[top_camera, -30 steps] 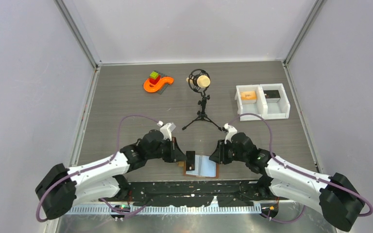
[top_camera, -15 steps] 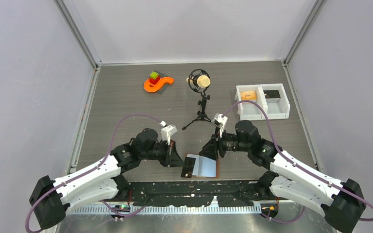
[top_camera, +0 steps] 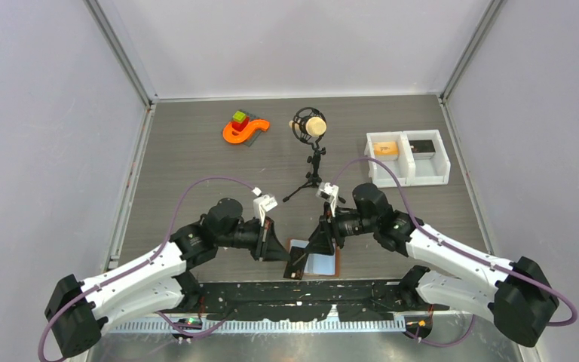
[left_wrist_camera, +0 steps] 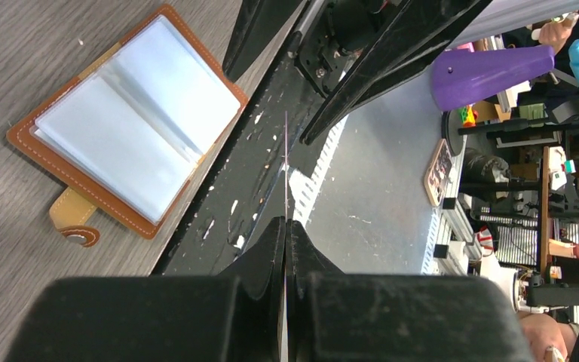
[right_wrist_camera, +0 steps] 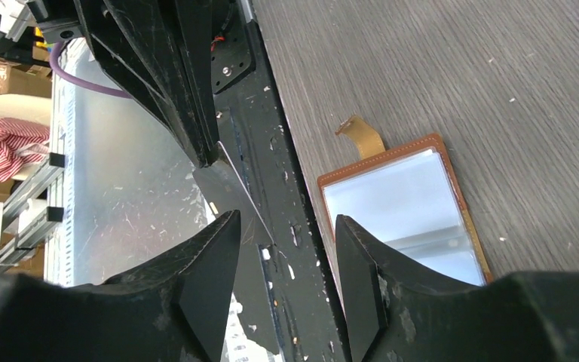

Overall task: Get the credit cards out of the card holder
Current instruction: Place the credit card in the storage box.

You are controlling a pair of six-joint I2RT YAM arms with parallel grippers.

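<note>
The card holder (top_camera: 323, 264) lies open near the table's front edge, brown leather with a pale blue inside (left_wrist_camera: 132, 124) and its tab (right_wrist_camera: 362, 136) sticking out. My left gripper (top_camera: 285, 253) is shut on a thin dark credit card (top_camera: 296, 262), held over the holder's left edge. In the left wrist view that card (left_wrist_camera: 286, 170) is edge-on, sticking out from my left gripper (left_wrist_camera: 286, 222). My right gripper (top_camera: 321, 243) hovers above the holder, tilted toward the card. Its jaws (right_wrist_camera: 286, 222) are open, and the card (right_wrist_camera: 234, 192) shows beyond them, not touched.
A black rail (top_camera: 301, 290) runs along the table's front edge just below the holder. Further back stand a microphone on a tripod (top_camera: 310, 132), an orange curved toy with blocks (top_camera: 243, 128) and a white two-compartment bin (top_camera: 408, 158).
My right gripper has left the holder's right edge, moved left and up toward the held card, and opened its jaws. The left gripper stays shut on the card and has risen a little.
</note>
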